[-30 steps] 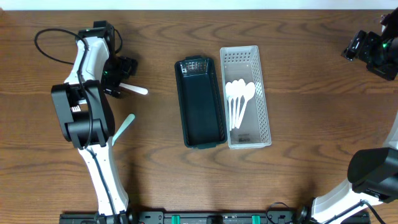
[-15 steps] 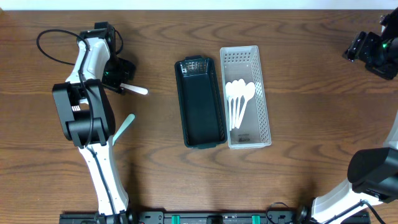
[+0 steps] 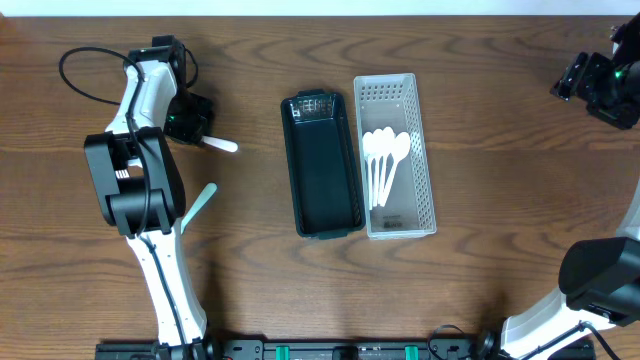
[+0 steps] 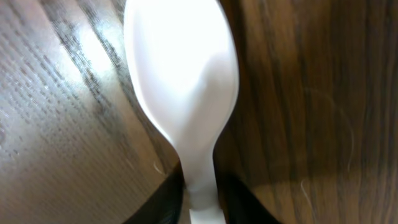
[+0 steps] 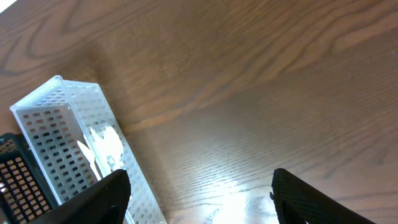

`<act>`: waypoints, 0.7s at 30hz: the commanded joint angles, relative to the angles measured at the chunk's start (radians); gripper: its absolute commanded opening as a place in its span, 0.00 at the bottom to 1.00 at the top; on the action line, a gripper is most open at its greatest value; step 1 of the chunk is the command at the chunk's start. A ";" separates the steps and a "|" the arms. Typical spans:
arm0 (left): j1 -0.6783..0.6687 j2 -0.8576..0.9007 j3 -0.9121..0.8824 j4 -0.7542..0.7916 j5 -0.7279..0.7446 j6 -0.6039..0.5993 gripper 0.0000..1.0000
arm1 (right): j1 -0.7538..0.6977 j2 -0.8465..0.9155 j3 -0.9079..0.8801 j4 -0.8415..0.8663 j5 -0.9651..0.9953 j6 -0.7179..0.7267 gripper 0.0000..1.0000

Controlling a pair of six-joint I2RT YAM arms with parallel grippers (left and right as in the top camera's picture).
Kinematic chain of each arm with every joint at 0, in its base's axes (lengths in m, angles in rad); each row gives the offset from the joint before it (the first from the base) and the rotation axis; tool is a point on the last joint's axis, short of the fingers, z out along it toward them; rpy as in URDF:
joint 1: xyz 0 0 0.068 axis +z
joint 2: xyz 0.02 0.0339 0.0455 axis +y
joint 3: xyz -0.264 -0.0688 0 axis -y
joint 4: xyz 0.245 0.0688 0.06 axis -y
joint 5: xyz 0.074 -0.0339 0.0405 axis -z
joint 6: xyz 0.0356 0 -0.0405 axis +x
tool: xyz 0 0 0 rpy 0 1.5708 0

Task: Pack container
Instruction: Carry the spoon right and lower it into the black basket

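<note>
Where the worktop reaches round to 10 o'clock, the left pincer is closed on the thin end of a white spoon. The handle end of the spoon points to about 4 o'clock. In the left wrist view the handle is squeezed between two dark fingers, and the round end fills the upper middle of the picture.

Toward 6 o'clock from that pincer, a pale green spoon lies on the wood by itself.

In the middle stands a dark green basket. Right beside it, at its 3 o'clock side, is the white basket. A bunch of white spoons lies inside it, round ends toward 12 o'clock.

Far off at 2 o'clock, near the edge, is the right pincer. Its fingers are spread wide apart, well away from both baskets.
</note>
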 commanded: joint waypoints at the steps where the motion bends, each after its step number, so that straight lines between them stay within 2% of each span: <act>1: 0.000 0.021 -0.004 -0.003 -0.008 -0.007 0.21 | -0.005 -0.005 0.019 -0.004 0.004 -0.022 0.76; 9: -0.001 0.021 -0.004 -0.003 -0.008 0.018 0.06 | -0.005 -0.005 0.019 -0.008 0.004 -0.022 0.76; 16: -0.012 -0.015 -0.003 -0.012 -0.008 0.165 0.06 | -0.005 -0.005 0.019 -0.008 0.004 -0.023 0.76; 21: -0.061 -0.143 -0.002 -0.016 -0.029 0.279 0.06 | -0.005 -0.005 0.019 -0.008 0.004 -0.023 0.75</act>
